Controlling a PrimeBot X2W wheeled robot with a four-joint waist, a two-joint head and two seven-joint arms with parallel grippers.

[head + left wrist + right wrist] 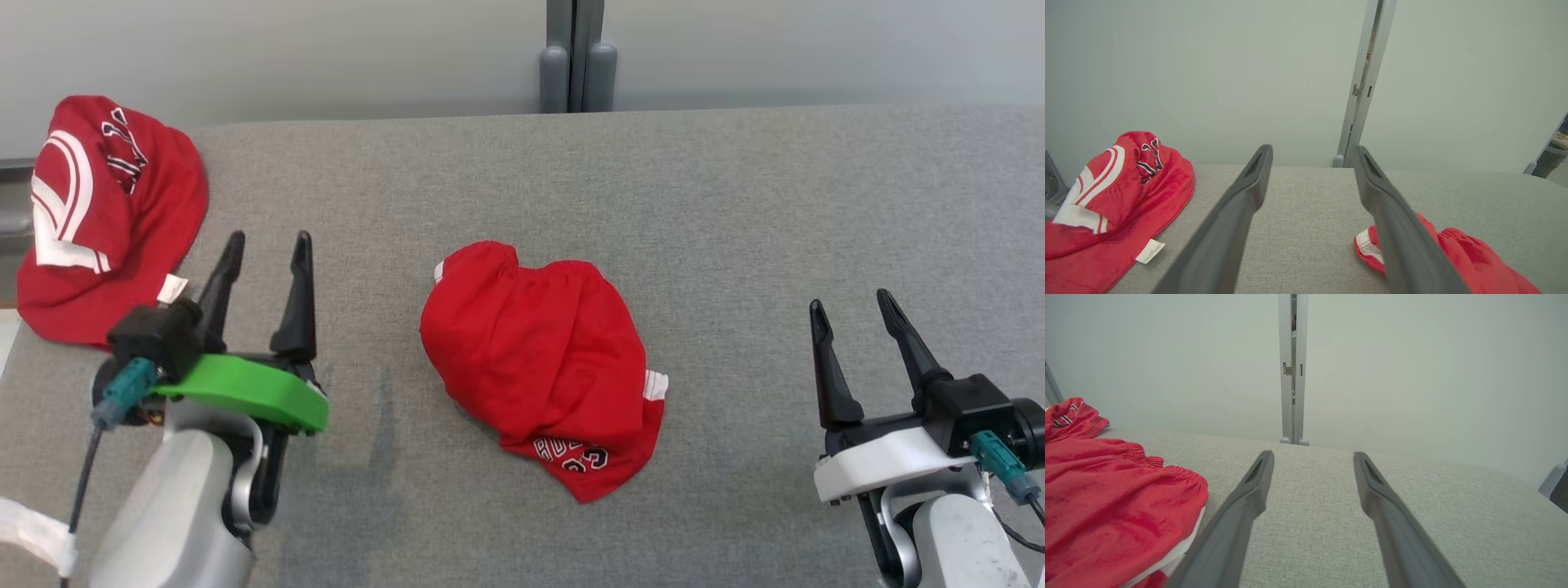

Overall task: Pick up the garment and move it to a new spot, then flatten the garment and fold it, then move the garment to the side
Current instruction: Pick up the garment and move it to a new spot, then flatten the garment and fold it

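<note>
Red shorts (539,359), soft, light and limp by the look, lie crumpled on the grey bench (735,204) between the left fingers (298,302) and right fingers (828,367), both pairs spread apart and empty; the gathered waistband (539,266) looks the surest pinch.

The gray table (735,204) has a soft cloth top. At its far left corner lies a red shirt (114,229), all bunched up, with white stripes and dark letters on it. A small white tag (172,288) sticks out at the shirt's near edge. Behind the table is a pale wall (286,49), and a gray post (577,57) goes up in front of it.
</note>
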